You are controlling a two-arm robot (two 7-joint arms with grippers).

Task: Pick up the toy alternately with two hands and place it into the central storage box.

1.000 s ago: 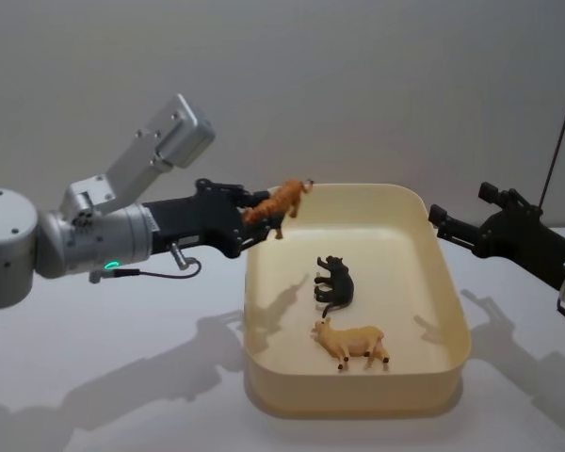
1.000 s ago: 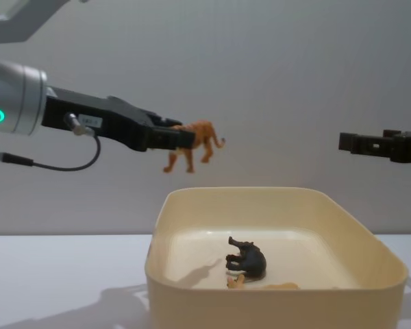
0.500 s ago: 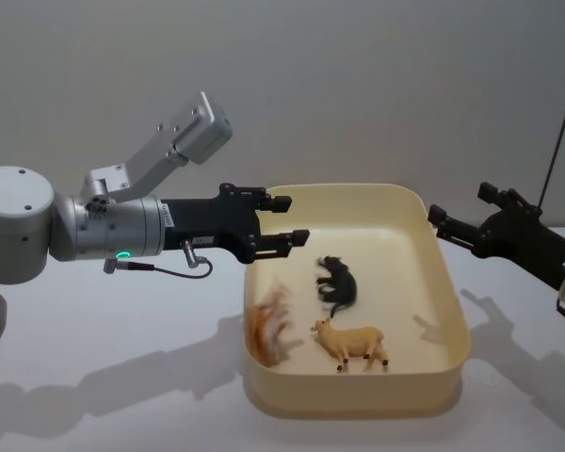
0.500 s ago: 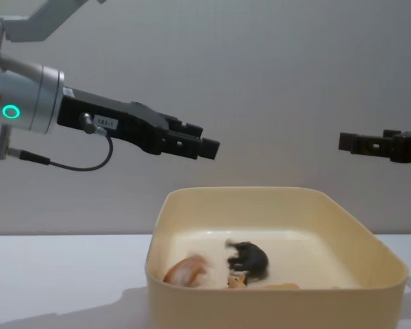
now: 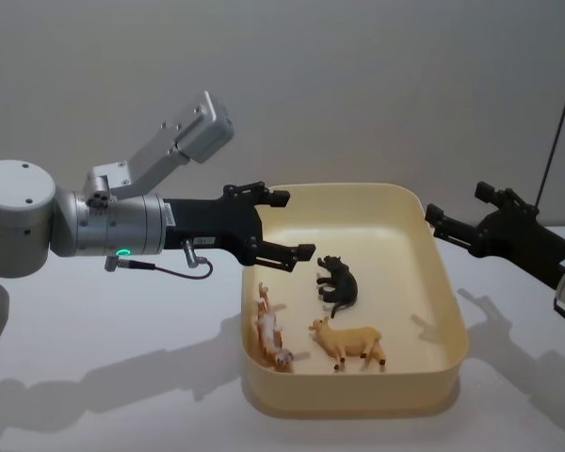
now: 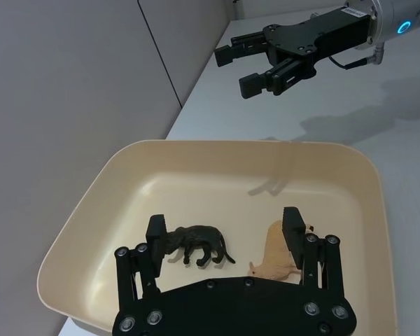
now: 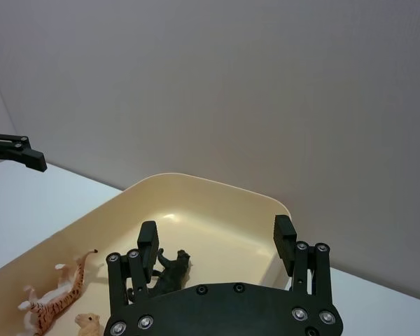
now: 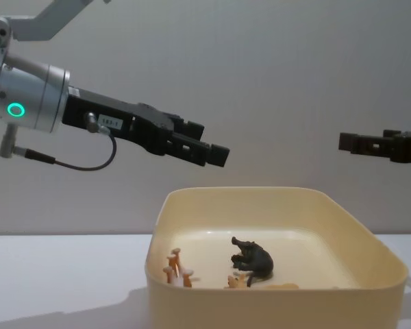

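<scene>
While the small orange striped tiger figure (image 5: pixel 270 331) lies on its back, legs up, inside the large cream-yellow plastic tub (image 5: pixel 452 311) by its left wall, a black animal figure (image 5: pixel 338 282) and a tan one (image 5: pixel 350 341) lie just beside it. Above the tub's left rim, the left gripper (image 5: pixel 284 226) hangs empty, fingers spread wide. Off the tub's right side, the right gripper (image 5: pixel 431 217) hovers, also spread wide and empty.

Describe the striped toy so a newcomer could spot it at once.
Find the cream storage box mid-table. Three animal figures lie inside; the tiger is against the wall nearest the left pincer. Unlike the black animal and the plain tan one, it is orange-and-white striped, legs upward.
</scene>
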